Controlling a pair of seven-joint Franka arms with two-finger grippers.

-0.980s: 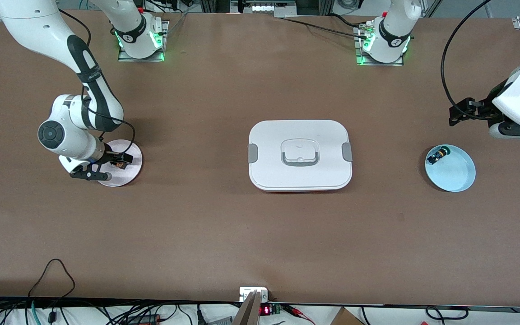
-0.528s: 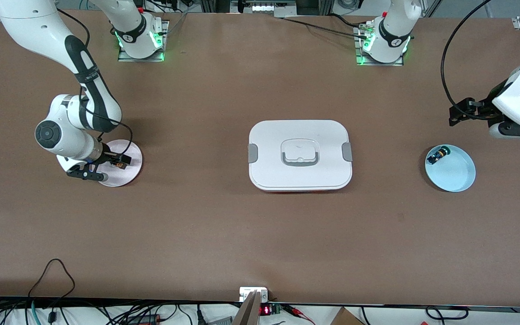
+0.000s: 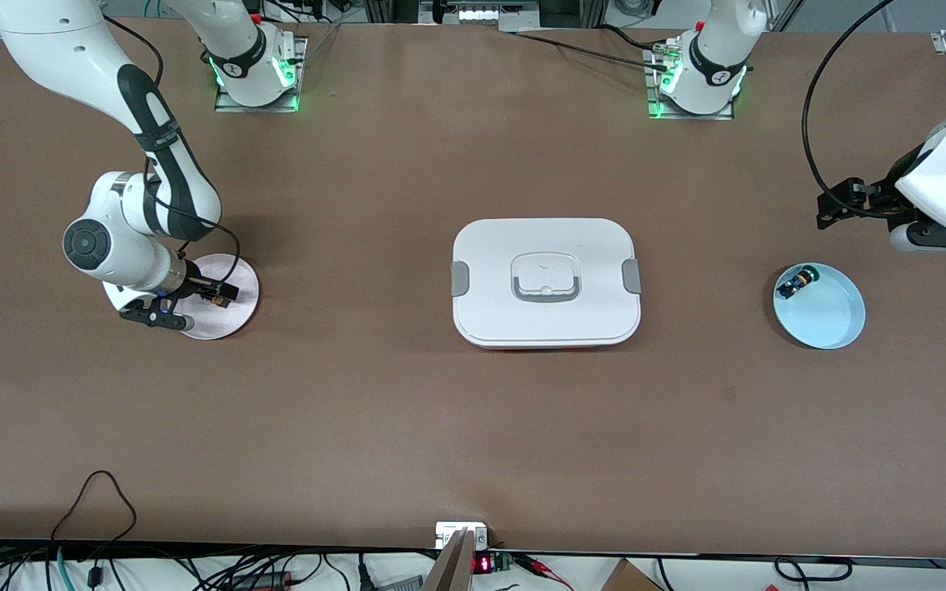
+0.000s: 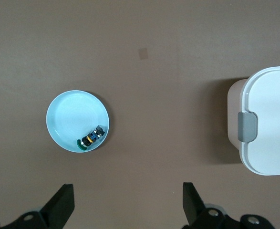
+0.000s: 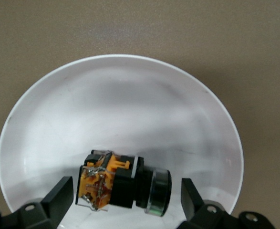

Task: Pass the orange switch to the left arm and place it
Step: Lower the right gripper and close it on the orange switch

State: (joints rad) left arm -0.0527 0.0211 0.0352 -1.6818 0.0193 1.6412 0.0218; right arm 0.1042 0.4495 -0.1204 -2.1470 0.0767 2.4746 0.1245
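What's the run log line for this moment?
right claw: open, straddling orange switch on pink plate | left claw: open, waiting above table near blue plate | box: mid-table, lidded

Over the last second the arms have barely moved: the right tool (image 3: 214, 294) is still low over the pink plate (image 3: 235, 316), its fingers wide either side of the orange switch (image 5: 112, 182).
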